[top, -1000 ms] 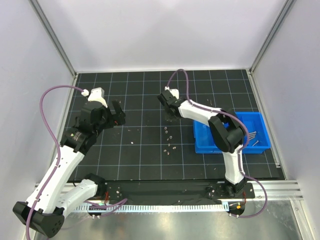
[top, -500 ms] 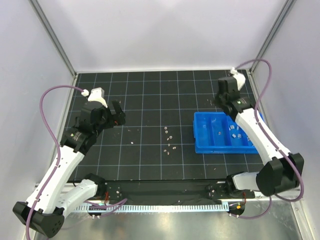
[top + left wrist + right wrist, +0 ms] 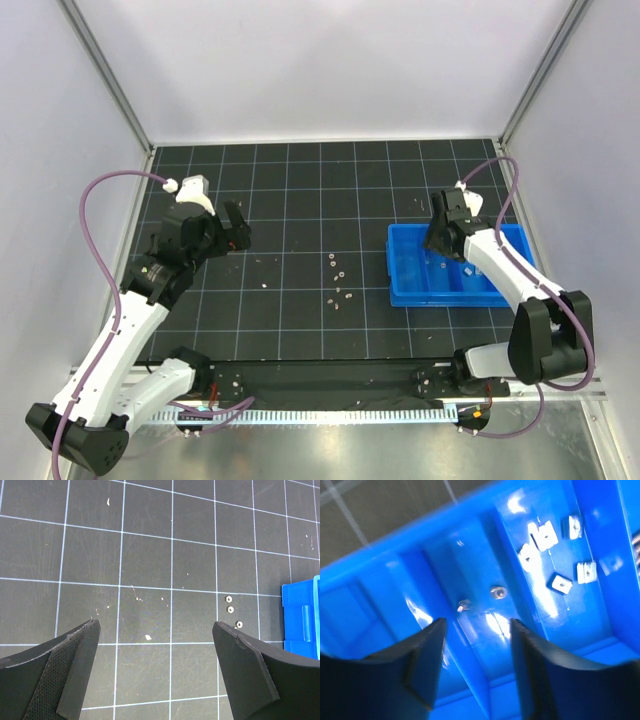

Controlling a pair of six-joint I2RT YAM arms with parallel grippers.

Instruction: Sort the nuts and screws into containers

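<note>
The containers are one blue divided tray at the right of the mat. My right gripper hangs open just above it, nothing between its jaws. Below the jaws, two small round nuts lie in one compartment. Several square nuts lie in the neighbouring compartment, and grey screws just show at the frame's right edge. Several loose nuts lie mid-mat, three of them in the left wrist view. My left gripper hovers open and empty over bare mat at the left.
The black gridded mat is fenced by metal frame posts and pale walls on three sides. Small pale specks lie on the mat under the left gripper. The tray's corner shows at the right of the left wrist view.
My right arm swung from the middle of the mat out to the back right, then came over the blue tray, where its jaws now stand open. The left arm has not moved.
</note>
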